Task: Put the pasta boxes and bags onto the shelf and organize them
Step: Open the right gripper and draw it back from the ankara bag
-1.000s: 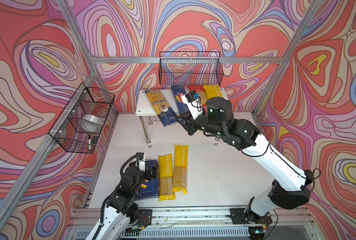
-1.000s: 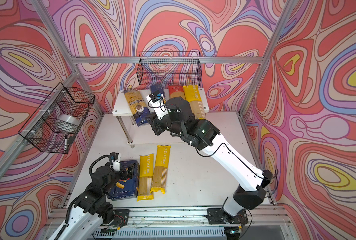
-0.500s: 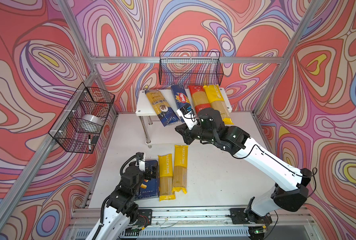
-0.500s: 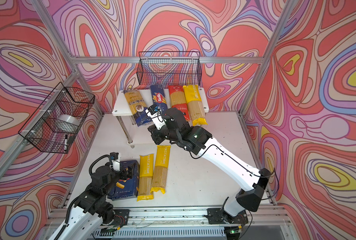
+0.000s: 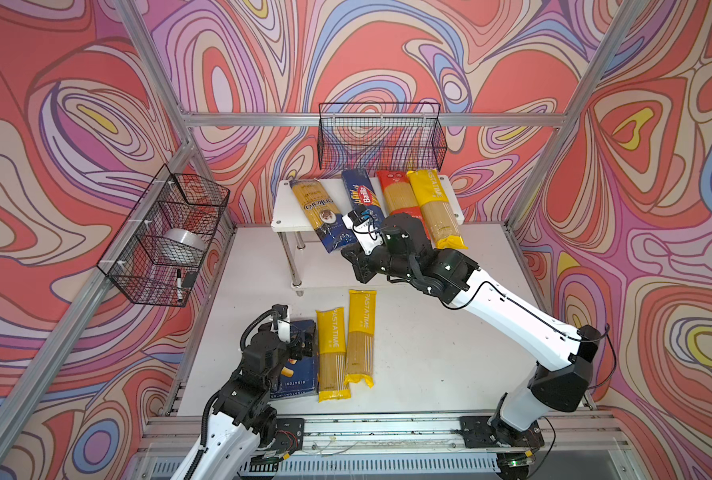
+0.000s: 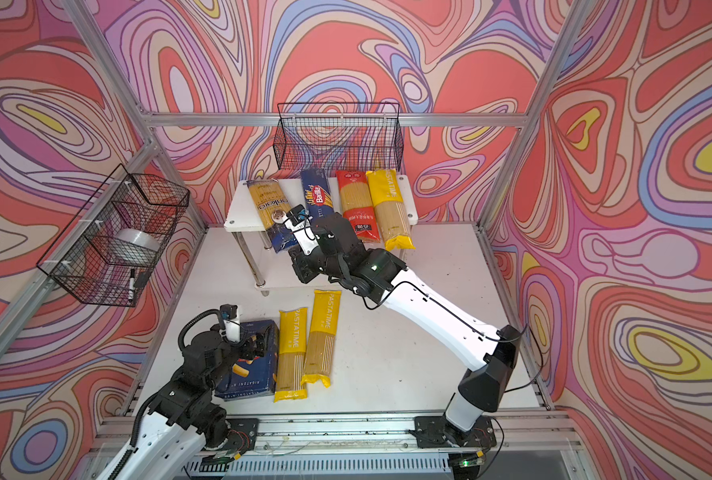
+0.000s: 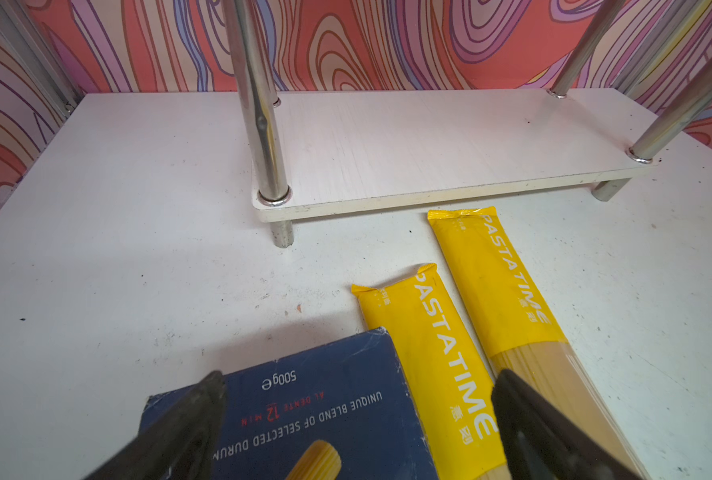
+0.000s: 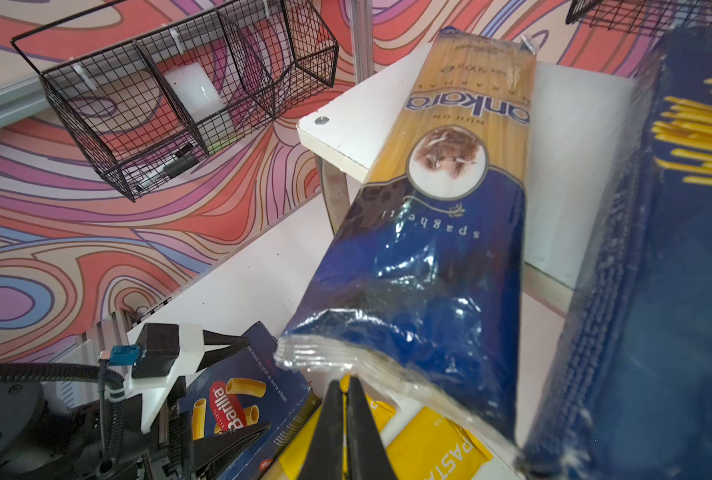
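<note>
Right gripper point(image 8: 343, 384) withdrawn, Barilla box point(image 5: 360, 195), PASTATIME bag point(image 5: 331, 353)

Twin high overviews — close wrist views, seemingly toward shelf point(image 7: 429, 141)

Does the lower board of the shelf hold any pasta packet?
No, the left wrist view shows the lower board bare, with a yellow bag lying on the table in front of it.

Four spaghetti packs point(image 5: 360, 193) lay side by side on the top board of the shelf point(image 5: 281, 216). Before it on the counter point(image 5: 429, 353), the rigatoni box point(image 5: 304, 370) lay left of two PASTATIME bags point(image 5: 332, 353).
</note>
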Controlling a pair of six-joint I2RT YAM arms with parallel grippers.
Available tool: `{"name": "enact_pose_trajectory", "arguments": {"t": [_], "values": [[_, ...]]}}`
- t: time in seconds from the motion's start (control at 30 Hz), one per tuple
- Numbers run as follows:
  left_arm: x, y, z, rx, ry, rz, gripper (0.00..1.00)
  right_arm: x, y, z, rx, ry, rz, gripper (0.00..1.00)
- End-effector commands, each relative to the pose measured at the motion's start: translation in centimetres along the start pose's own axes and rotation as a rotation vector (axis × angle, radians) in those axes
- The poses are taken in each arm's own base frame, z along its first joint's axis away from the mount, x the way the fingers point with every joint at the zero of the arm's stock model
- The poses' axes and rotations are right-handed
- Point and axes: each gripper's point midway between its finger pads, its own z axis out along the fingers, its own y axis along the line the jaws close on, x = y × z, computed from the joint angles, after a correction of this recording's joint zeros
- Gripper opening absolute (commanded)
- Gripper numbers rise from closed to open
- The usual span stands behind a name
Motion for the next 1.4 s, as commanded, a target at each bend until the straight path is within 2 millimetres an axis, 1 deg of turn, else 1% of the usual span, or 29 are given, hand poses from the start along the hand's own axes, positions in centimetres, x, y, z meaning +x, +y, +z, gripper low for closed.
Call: {"name": "enact_pose_trajectory", "arguments": {"t": [0.0,0.27,0.47,0.53,0.57,0.6,0.9,1.0,1.13,1.2,1.27,1.37], "values": [[-0.9,-0.2,-0.3,0.009,-0.030,-0.002,1.00,-1.3,0.1,0.3,0.007,-0.037,-0.014,0.03],[-0.9,-0.2,-0.4,0.008,-0.033,-0.004,1.00,-1.4,0.0,1.6,0.012,-0.036,-0.021,0.02],[-1.0,-0.2,-0.4,0.008,-0.036,-0.005,1.00,-1.4,0.7,2.8,-0.031,-0.027,-0.013,0.02],[-0.9,-0.2,-0.4,0.007,-0.036,-0.005,1.00,-1.9,1.0,2.7,-0.045,-0.038,-0.012,0.02],[-1.0,-0.2,-0.5,0.008,-0.038,-0.004,1.00,-1.1,1.0,3.8,-0.050,-0.016,-0.012,0.02],[-0.9,-0.1,-0.5,0.006,-0.038,-0.005,1.00,-1.1,1.1,4.2,-0.054,-0.014,-0.011,0.02],[-0.9,-0.1,-0.5,0.005,-0.041,-0.005,1.00,-1.3,1.9,6.0,-0.093,-0.012,-0.012,0.02],[-1.0,-0.1,-0.5,0.007,-0.042,-0.006,1.00,-1.4,1.9,6.4,-0.088,-0.011,-0.016,0.02],[-1.0,-0.1,-0.6,0.005,-0.044,-0.007,1.00,-1.4,1.9,6.4,-0.089,-0.010,-0.021,0.06],[-1.0,-0.1,-0.5,0.005,-0.042,-0.007,1.00,-1.1,2.4,6.0,-0.096,0.005,-0.034,0.09],[-1.0,-0.1,-0.5,0.006,-0.042,-0.005,1.00,-0.3,3.1,5.4,-0.086,0.035,-0.064,0.12],[-1.0,-0.1,-0.5,0.005,-0.040,-0.005,1.00,1.4,4.5,3.6,-0.019,0.070,-0.137,0.17]]}}
